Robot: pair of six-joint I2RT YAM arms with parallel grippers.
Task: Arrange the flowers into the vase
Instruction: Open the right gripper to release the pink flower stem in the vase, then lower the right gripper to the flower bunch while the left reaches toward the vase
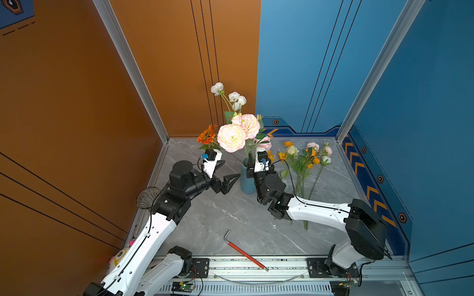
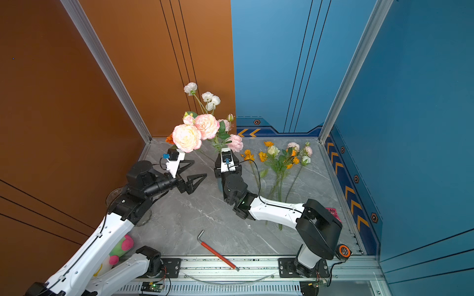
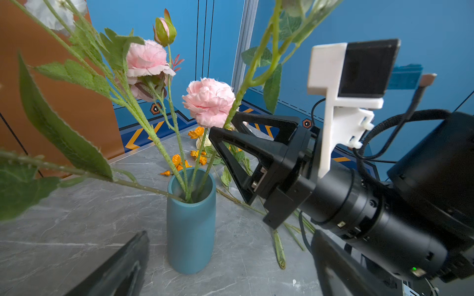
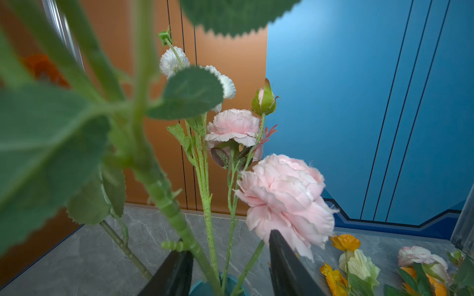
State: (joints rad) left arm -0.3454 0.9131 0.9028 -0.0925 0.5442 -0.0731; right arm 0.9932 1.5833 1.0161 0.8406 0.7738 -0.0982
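A teal vase [image 1: 246,185] [image 3: 191,225] stands mid-table and holds several of the flowers: big cream-pink blooms [image 1: 232,138], white ones [image 1: 237,98], pink ones [image 3: 209,101] and an orange sunflower-like head [image 1: 207,134]. My right gripper [image 4: 228,246] [image 3: 224,124] hovers over the vase mouth. It is open, with the stems between its fingers and a thick stem [image 4: 164,202] leaning on one finger. My left gripper [image 1: 232,168] [image 3: 230,233] stands wide open just left of the vase, holding nothing. More flowers [image 1: 302,159] [image 2: 282,159] lie on the table to the right.
A red-handled L-shaped tool [image 1: 243,252] lies near the front rail. Under the left arm stands a glass bowl [image 1: 147,198], with a plush toy [image 2: 120,246] nearer the front. At the right edge are a tape measure [image 2: 343,251] and a pink card [image 2: 333,214]. Walls close three sides.
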